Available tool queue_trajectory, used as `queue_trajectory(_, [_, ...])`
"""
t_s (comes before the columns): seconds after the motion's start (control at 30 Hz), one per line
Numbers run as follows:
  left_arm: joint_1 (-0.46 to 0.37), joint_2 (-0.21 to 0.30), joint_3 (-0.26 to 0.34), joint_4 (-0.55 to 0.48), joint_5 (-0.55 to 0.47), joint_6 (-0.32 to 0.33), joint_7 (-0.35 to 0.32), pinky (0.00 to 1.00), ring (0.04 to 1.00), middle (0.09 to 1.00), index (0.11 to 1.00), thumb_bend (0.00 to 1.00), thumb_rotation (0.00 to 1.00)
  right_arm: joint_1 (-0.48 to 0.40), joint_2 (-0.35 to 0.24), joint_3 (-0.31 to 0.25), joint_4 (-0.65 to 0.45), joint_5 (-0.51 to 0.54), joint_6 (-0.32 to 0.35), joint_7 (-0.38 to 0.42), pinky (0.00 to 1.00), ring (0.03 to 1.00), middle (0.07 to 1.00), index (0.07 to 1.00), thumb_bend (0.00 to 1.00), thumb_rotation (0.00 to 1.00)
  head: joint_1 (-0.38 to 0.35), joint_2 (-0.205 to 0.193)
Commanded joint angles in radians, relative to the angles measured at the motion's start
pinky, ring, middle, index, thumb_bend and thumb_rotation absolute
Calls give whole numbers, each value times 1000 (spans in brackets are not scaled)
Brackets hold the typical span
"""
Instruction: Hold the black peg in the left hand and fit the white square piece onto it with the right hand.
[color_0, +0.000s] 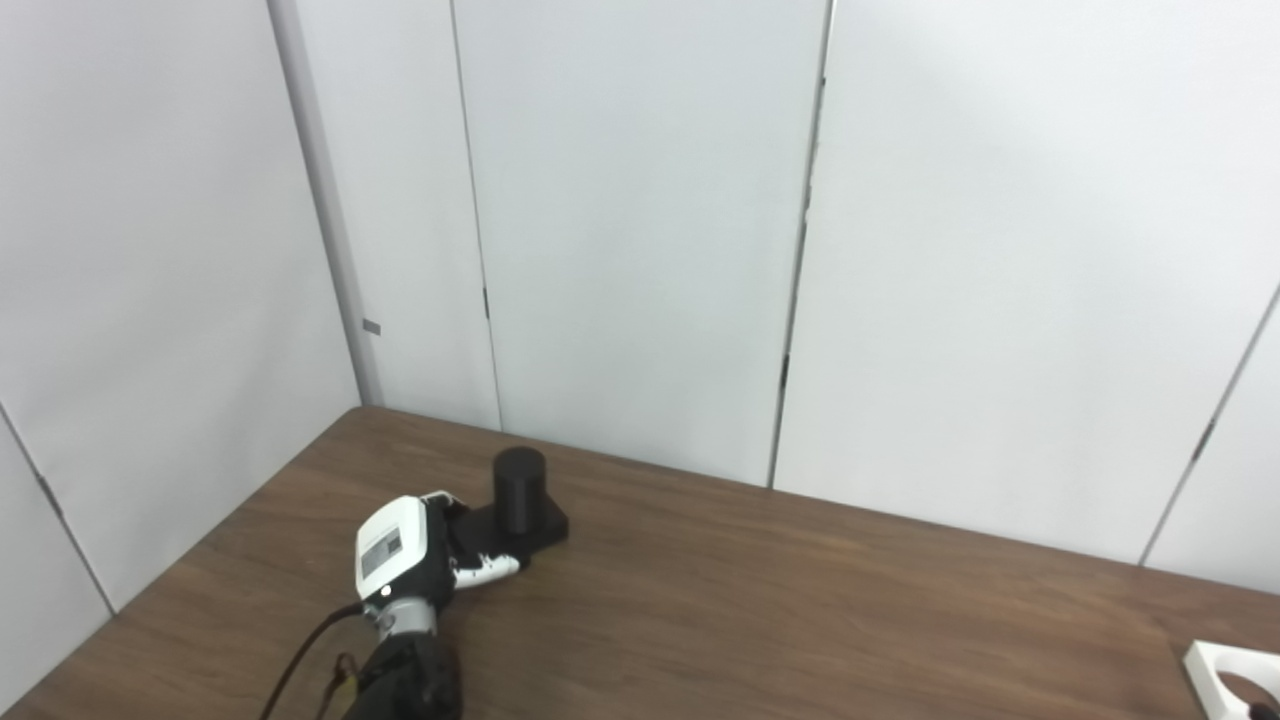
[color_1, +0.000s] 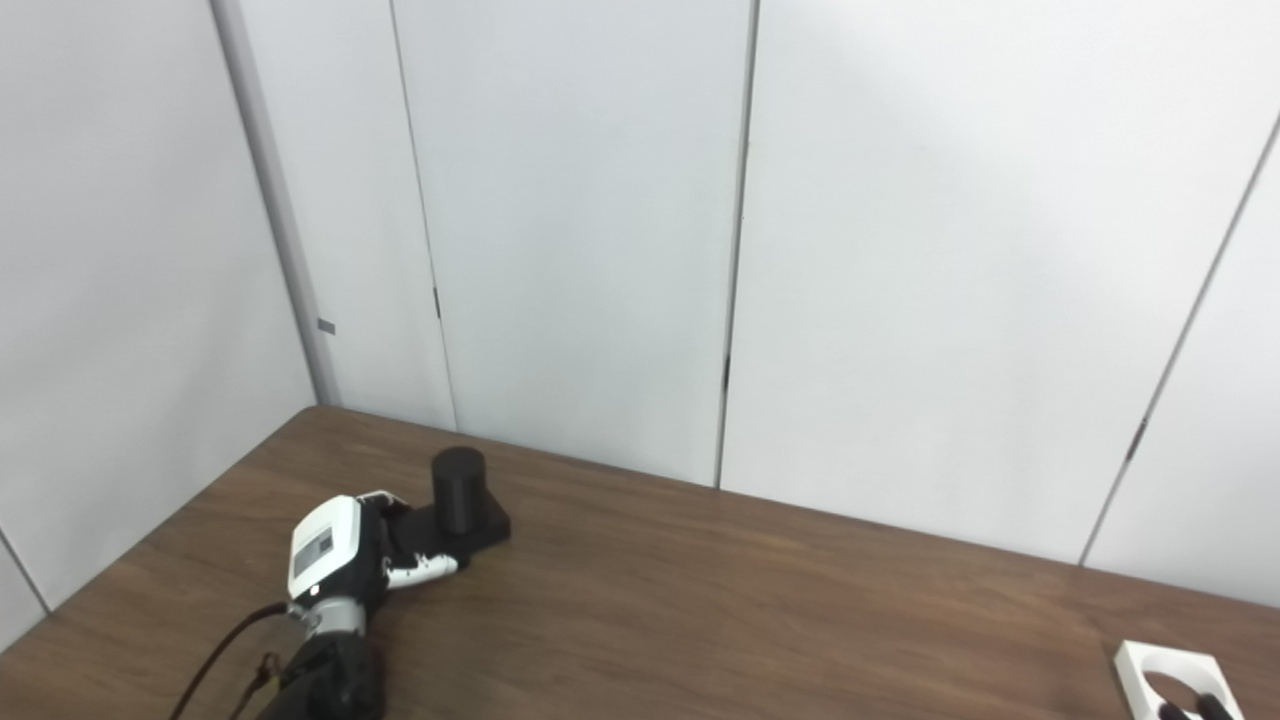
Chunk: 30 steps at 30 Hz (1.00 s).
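The black peg (color_0: 520, 487) is a short upright cylinder on a flat black base (color_0: 540, 527), standing on the left part of the brown table (color_0: 800, 600). My left hand (color_0: 425, 550) lies at the base's left end, with its fingers behind the base and the white thumb along the front, closed on it. The white square piece (color_1: 1150, 668) with a round hole lies flat at the table's bottom right corner. Dark fingertips (color_1: 1190, 708) of my right hand show at the piece's near edge. The rest of that hand is out of view.
White panelled walls close off the table at the back and on the left. The table's left edge runs diagonally close to my left arm (color_0: 400, 680). A black cable (color_0: 300, 650) hangs from the left wrist.
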<state>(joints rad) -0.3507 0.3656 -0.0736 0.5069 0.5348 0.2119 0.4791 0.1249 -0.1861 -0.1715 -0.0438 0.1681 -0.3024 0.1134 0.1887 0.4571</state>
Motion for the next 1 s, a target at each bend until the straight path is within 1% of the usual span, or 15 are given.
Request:
queue_trajectory(0.0, [-6,10,-14,-40,-24,-52,-55,675,746,706,483,513,43,78,57,22,56,15,14,-8,1000,996,941,997,732,948,-3,3])
queue_trajectory(0.03, [5,9,-15,-64,-30,-59,-77,669,743,707,484,513,43,80,59,23,51,20,22,-7,1000,998,944,999,730,947,-10,9])
queue_trajectory(0.1, [34,7,-29,-142,-36,-42,-134,684,766,729,486,511,45,82,65,24,38,23,33,-11,1000,1000,950,999,726,932,-21,18])
queue_trajectory(0.17, [73,2,-50,-233,-25,-34,-174,704,789,742,487,512,47,83,68,25,32,1,29,-18,1000,1000,949,999,709,952,-39,33])
queue_trajectory(0.33, [159,-16,-97,-393,26,-27,-227,711,798,750,486,513,49,84,79,26,14,-8,41,-21,1000,1000,956,1000,702,947,-79,65])
queue_trajectory(0.4, [191,-25,-118,-451,55,-22,-249,726,805,754,486,513,51,87,84,28,1,-20,48,-27,1000,1000,957,1000,670,958,-94,77])
queue_trajectory(0.47, [227,-34,-144,-514,83,-22,-276,733,810,758,486,513,50,92,90,31,-18,-21,64,-29,1000,1000,956,1000,651,952,-126,98])
queue_trajectory(0.5, [243,-38,-154,-538,94,-23,-288,736,813,756,486,513,51,95,93,33,-27,-25,69,-32,1000,1000,958,1000,641,948,-126,98])
queue_trajectory(0.53, [258,-41,-162,-562,99,-26,-300,737,814,757,486,512,51,99,97,36,-40,-26,79,-33,1000,1000,957,1000,634,947,-158,115])
queue_trajectory(0.6, [281,-47,-178,-592,111,-35,-324,733,811,757,487,512,50,106,100,44,-62,-39,93,-39,1000,1000,964,1000,608,949,-174,122])
queue_trajectory(0.67, [299,-54,-192,-612,116,-54,-345,728,806,758,486,512,49,114,103,56,-86,-47,114,-43,1000,1000,968,1000,592,960,-211,140])
queue_trajectory(0.7, [304,-56,-194,-618,116,-62,-352,722,800,755,486,513,48,117,104,61,-95,-49,122,-46,1000,1000,965,1000,583,963,-215,142])
queue_trajectory(0.77, [319,-62,-212,-633,125,-82,-364,721,798,753,486,514,47,122,109,72,-113,-63,141,-62,1000,1000,961,1000,570,966,-243,162])
queue_trajectory(0.83, [328,-66,-223,-642,131,-95,-375,722,796,748,486,514,46,124,113,80,-126,-78,159,-77,1000,1000,957,1000,563,973,-250,168])
queue_trajectory(0.97, [354,-87,-248,-659,143,-112,-397,727,800,749,486,514,46,130,120,99,-163,-83,214,-102,1000,1000,958,998,614,969,-274,194])
